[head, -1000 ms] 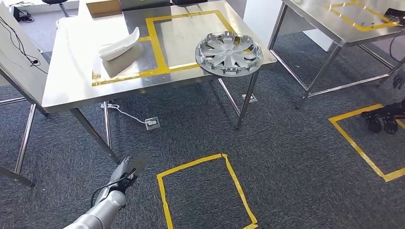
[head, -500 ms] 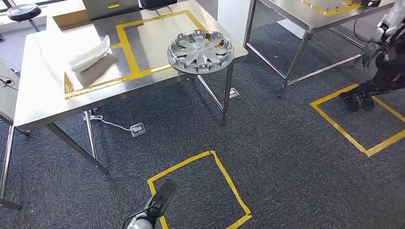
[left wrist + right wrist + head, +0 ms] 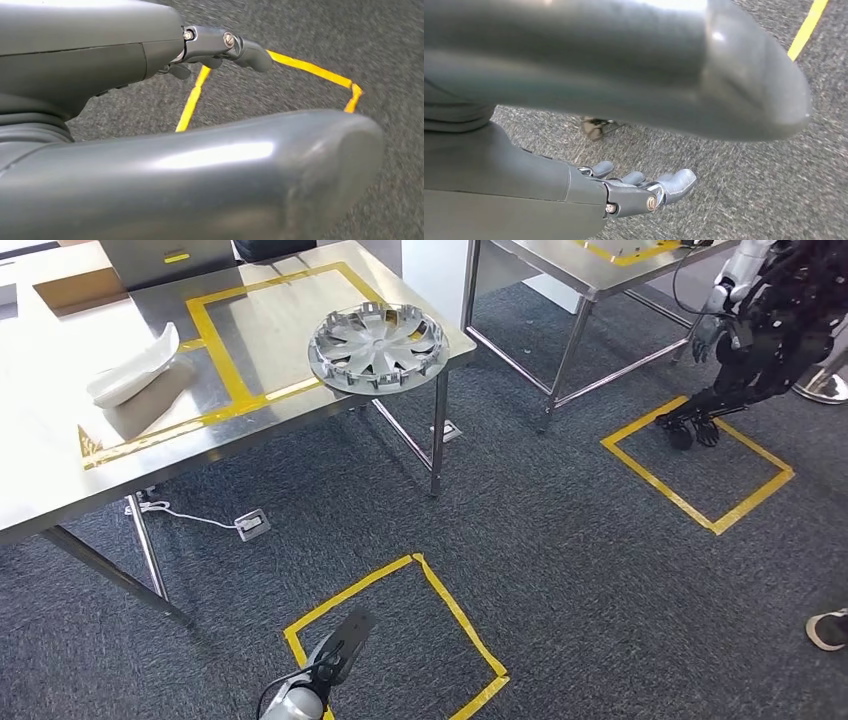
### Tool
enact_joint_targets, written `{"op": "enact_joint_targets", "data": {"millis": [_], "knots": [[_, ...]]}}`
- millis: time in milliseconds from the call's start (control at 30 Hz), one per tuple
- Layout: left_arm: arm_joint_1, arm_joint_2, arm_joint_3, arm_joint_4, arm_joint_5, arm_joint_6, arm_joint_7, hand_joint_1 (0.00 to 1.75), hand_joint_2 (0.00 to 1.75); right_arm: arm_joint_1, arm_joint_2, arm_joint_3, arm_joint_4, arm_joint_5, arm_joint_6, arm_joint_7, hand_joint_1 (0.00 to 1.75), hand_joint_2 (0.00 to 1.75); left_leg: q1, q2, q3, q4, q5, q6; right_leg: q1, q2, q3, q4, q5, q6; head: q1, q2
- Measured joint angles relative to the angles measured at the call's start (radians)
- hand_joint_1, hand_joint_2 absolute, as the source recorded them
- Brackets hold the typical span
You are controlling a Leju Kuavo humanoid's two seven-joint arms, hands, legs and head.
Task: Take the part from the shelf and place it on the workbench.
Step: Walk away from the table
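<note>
While the head view looks down across grey carpet, the part (image 3: 377,345), a silver wheel cover with radiating spokes, lies flat on the near right corner of the workbench (image 3: 60,470), its rim overhanging the edge slightly. It sits partly inside a yellow tape rectangle (image 3: 225,360) marked on the steel top. A white curved piece (image 3: 130,370) rests further left on the same bench. The left hand (image 3: 340,640) hangs low at the bottom of this view, over a yellow tape square on the floor (image 3: 395,635), well apart from the part and holding nothing; its fingers extend straight. A second steel table (image 3: 590,275) stands to the right, and another robot (image 3: 770,320) stands beside a further floor square (image 3: 700,465). A shoe (image 3: 828,628) shows at the right edge. A white socket box with cable (image 3: 252,525) lies on the carpet under the workbench.

From the left wrist view, the left hand (image 3: 150,55) is seen with thumb and fingers (image 3: 247,50) stretched out and apart, nothing between them, with carpet and yellow tape lines (image 3: 310,70) beyond.

From the right wrist view, the right hand (image 3: 589,192) is likewise spread, fingers (image 3: 676,182) extended side by side, thumb well clear of them, grasping nothing. Carpet lies beyond it, with a strip of yellow tape (image 3: 806,27) at one corner. A small dark object (image 3: 594,127) on the carpet is too blurred to identify.
</note>
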Motion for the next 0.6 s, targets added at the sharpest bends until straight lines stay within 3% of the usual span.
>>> {"op": "enact_joint_targets", "data": {"millis": [67,100,133,200,267,300,367,433,500,567,600], "knots": [[0.003,0.001,0.001,0.002,-0.001,-0.001,0.003,0.00,0.00,-0.001,0.000,-0.002,0.000,0.000,0.000,0.000,0.00,0.00,0.000,0.026,-0.001,0.000,-0.001,0.000,-0.005,-0.017,-0.059,0.119,-0.048,0.009,0.002,0.000],[0.004,0.001,0.001,0.003,-0.001,-0.002,0.004,0.00,0.00,0.000,0.000,-0.004,0.000,-0.001,0.000,0.000,0.00,0.00,0.001,0.038,-0.001,0.001,-0.002,-0.001,-0.008,-0.021,-0.069,0.139,-0.047,0.012,0.002,0.000],[0.004,0.001,0.001,0.004,-0.002,-0.003,0.005,0.00,0.00,0.001,0.000,-0.005,0.000,-0.001,0.000,0.000,0.00,0.00,0.002,0.049,-0.001,0.001,-0.004,-0.003,-0.011,-0.026,-0.058,0.120,-0.028,0.014,0.002,0.000],[0.003,-0.001,0.001,0.004,-0.004,-0.006,0.006,0.00,0.00,0.002,-0.001,-0.010,0.000,-0.002,0.000,0.000,0.00,0.00,0.004,0.071,0.003,0.005,-0.009,-0.011,-0.014,-0.055,0.011,-0.012,0.035,0.015,0.002,0.000],[0.002,-0.001,0.001,0.004,-0.007,-0.010,0.008,0.00,0.00,0.000,0.000,-0.012,0.000,-0.001,0.001,0.000,0.00,0.00,0.002,0.087,0.006,0.008,-0.015,-0.024,-0.010,-0.087,0.065,-0.116,0.069,0.005,0.001,0.000],[0.002,-0.001,0.001,0.004,-0.008,-0.012,0.009,0.00,0.00,-0.001,0.000,-0.013,0.000,0.001,0.001,0.001,0.00,0.00,-0.001,0.093,0.008,0.007,-0.017,-0.031,-0.007,-0.093,0.071,-0.132,0.070,-0.003,0.000,0.000],[0.001,-0.003,0.001,0.003,-0.011,-0.013,0.012,0.00,0.00,-0.001,0.000,-0.013,0.000,0.004,0.002,0.002,0.00,0.00,-0.001,0.103,0.014,0.002,-0.017,-0.045,-0.004,-0.078,0.067,-0.130,0.071,-0.020,-0.002,0.000],[-0.002,-0.005,0.001,0.002,-0.015,-0.012,0.011,0.00,0.00,0.002,0.000,-0.014,0.000,0.006,0.000,0.002,0.00,0.00,0.003,0.078,0.011,0.019,-0.034,-0.057,-0.006,-0.067,0.068,-0.135,0.074,-0.035,-0.004,0.000],[-0.003,-0.006,0.001,0.002,-0.018,-0.011,0.009,0.00,0.87,0.001,0.000,-0.014,0.000,0.008,-0.001,0.001,0.00,0.00,0.004,0.030,-0.031,0.112,-0.090,-0.061,-0.008,-0.057,0.069,-0.138,0.077,-0.048,-0.007,0.000],[0.001,-0.003,0.001,0.004,-0.022,-0.009,0.010,0.00,1.75,-0.001,0.000,-0.014,0.000,0.009,-0.001,0.002,0.00,0.87,0.002,0.009,-0.095,0.246,-0.147,-0.058,-0.003,-0.044,0.068,-0.137,0.076,-0.055,-0.009,0.000],[0.003,-0.002,0.002,0.005,-0.025,-0.005,0.014,0.00,1.75,-0.001,0.000,-0.014,0.000,0.008,-0.001,0.002,0.00,1.31,0.000,0.006,-0.114,0.281,-0.152,-0.055,0.000,-0.037,0.068,-0.137,0.076,-0.056,-0.010,0.000]]}}
